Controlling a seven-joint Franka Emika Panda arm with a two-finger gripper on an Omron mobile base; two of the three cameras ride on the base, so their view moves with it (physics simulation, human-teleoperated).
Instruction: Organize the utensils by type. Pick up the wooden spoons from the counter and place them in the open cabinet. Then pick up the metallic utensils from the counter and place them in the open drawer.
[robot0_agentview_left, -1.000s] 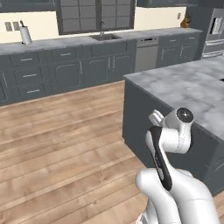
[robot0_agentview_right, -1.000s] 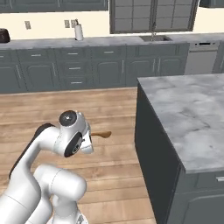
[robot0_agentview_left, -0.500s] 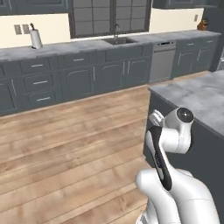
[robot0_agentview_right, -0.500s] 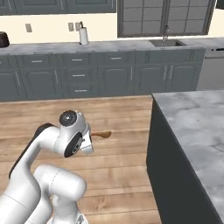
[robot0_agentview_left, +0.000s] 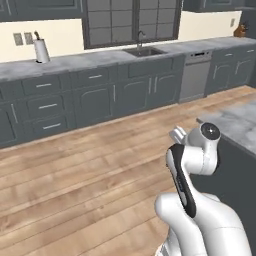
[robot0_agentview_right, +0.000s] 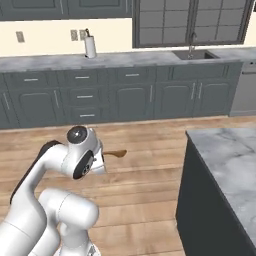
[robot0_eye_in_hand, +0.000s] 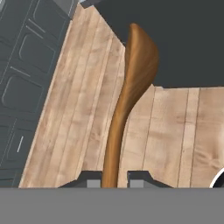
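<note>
My gripper (robot0_eye_in_hand: 112, 181) is shut on the handle of an all orange-brown wooden spoon (robot0_eye_in_hand: 131, 92), whose bowl points away from the hand over the wood floor. From the right base view the spoon (robot0_agentview_right: 116, 153) juts out to the right of the folded arm's hand, level with the floor planks behind it. The hand (robot0_agentview_left: 178, 135) is held close to the arm's body. A grey-white marble island counter (robot0_agentview_right: 227, 157) stands to the right, and its corner (robot0_agentview_left: 235, 125) lies behind the arm. The open cabinet, open drawer and metallic utensils are out of view.
A long marble worktop (robot0_agentview_left: 100, 57) runs along the back wall with a sink (robot0_agentview_left: 145, 50) under a window and a paper towel roll (robot0_agentview_left: 41, 50). Dark grey lower cabinets (robot0_agentview_right: 85, 97) and a dishwasher (robot0_agentview_left: 195, 75) stand below. Wood floor (robot0_agentview_left: 75, 180) spreads in front.
The island has slid to the right in both base views, so the base has moved. The arm keeps its folded pose with the spoon still gripped.
</note>
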